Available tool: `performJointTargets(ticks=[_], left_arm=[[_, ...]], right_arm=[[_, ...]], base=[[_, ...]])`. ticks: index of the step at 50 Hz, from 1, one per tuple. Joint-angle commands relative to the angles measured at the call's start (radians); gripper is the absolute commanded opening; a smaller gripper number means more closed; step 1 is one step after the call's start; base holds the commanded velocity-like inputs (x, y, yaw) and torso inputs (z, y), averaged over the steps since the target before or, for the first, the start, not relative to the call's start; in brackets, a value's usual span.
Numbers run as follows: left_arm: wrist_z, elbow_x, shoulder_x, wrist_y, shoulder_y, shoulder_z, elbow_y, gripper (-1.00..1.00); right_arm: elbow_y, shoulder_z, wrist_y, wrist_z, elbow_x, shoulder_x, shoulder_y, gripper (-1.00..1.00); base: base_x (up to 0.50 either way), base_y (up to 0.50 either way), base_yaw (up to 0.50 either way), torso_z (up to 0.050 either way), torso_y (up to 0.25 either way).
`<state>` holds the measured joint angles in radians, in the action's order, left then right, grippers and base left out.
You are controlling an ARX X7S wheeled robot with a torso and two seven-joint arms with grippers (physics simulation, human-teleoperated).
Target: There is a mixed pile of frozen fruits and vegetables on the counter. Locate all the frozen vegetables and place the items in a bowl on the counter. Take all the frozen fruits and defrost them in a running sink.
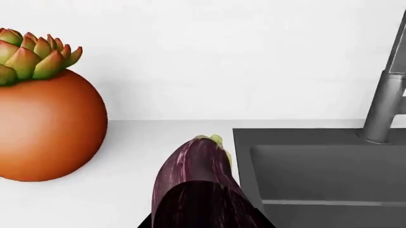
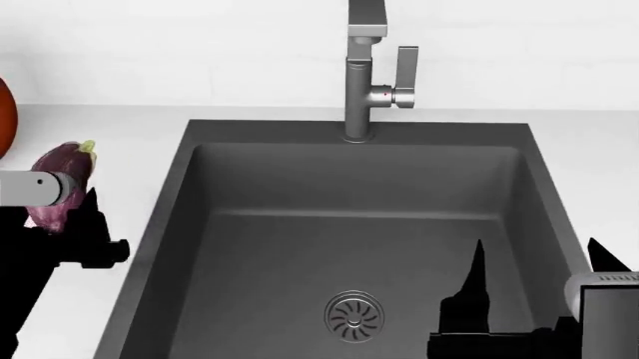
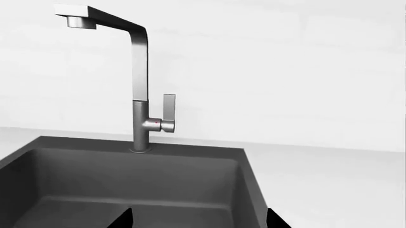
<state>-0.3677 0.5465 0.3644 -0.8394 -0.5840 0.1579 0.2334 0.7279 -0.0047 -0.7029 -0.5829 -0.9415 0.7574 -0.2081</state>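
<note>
The dark purple eggplant (image 1: 197, 185) with a pale green stem cap is held in my left gripper (image 1: 206, 223), which is shut on it. In the head view the eggplant (image 2: 60, 168) is over the white counter (image 2: 120, 127) just left of the sink (image 2: 349, 217), with my left gripper (image 2: 55, 206) around its near end. My right gripper (image 2: 539, 269) is open and empty over the right part of the basin; it also shows in the right wrist view (image 3: 199, 218). The carrot, the pear, the tan-brown fruit and the bowl are out of view.
The big orange succulent pot (image 1: 44, 123) stands on the counter left of the eggplant, at the head view's left edge (image 2: 5, 105). The grey faucet (image 2: 364, 75) with its lever handle (image 2: 406, 71) stands behind the basin; no water shows. The round drain (image 2: 355, 314) is near the front.
</note>
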Motion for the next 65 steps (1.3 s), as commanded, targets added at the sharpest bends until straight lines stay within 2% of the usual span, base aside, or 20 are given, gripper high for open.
performJointTargets(ticks=[1,5,7,14,31,38,41,65], left_arm=[[-0.061,0.191,0.117,-0.154,0.180,-0.161,0.414,-1.00],[-0.051,0.233,0.110,-0.132,0.257,-0.225,0.427,-1.00],[-0.029,0.220,0.132,-0.143,0.258,-0.176,0.433,-1.00],[-0.067,0.245,0.157,-0.172,0.261,-0.235,0.478,-1.00],[-0.088,0.290,0.145,-0.189,0.254,-0.257,0.498,-1.00],[-0.087,0.276,0.141,-0.180,0.251,-0.233,0.489,-1.00],[-0.085,0.292,0.150,-0.180,0.263,-0.258,0.495,-1.00],[-0.089,0.309,0.149,-0.177,0.255,-0.254,0.489,-1.00]], right_arm=[[0.008,0.015,0.007,-0.008,-0.003,0.006,0.006,1.00],[0.007,0.008,0.006,-0.012,0.003,0.002,0.008,1.00],[0.007,0.006,0.006,-0.010,0.002,0.001,0.005,1.00],[0.021,0.015,0.034,-0.011,0.026,-0.002,0.001,1.00],[0.047,0.007,0.014,-0.030,0.029,0.021,0.002,1.00],[0.045,0.019,0.015,-0.038,0.012,0.019,0.006,1.00],[0.049,0.019,0.015,-0.039,0.014,0.024,0.008,1.00],[0.060,0.028,0.018,-0.050,-0.004,0.030,0.013,1.00]], base=[[0.00,0.00,0.00,0.000,0.000],[0.00,0.00,0.00,0.000,0.000],[0.00,0.00,0.00,0.000,0.000],[0.00,0.00,0.00,0.000,0.000],[0.00,0.00,0.00,0.000,0.000],[0.00,0.00,0.00,0.000,0.000],[0.00,-0.42,0.00,0.000,0.000],[0.00,-0.50,0.00,0.000,0.000]])
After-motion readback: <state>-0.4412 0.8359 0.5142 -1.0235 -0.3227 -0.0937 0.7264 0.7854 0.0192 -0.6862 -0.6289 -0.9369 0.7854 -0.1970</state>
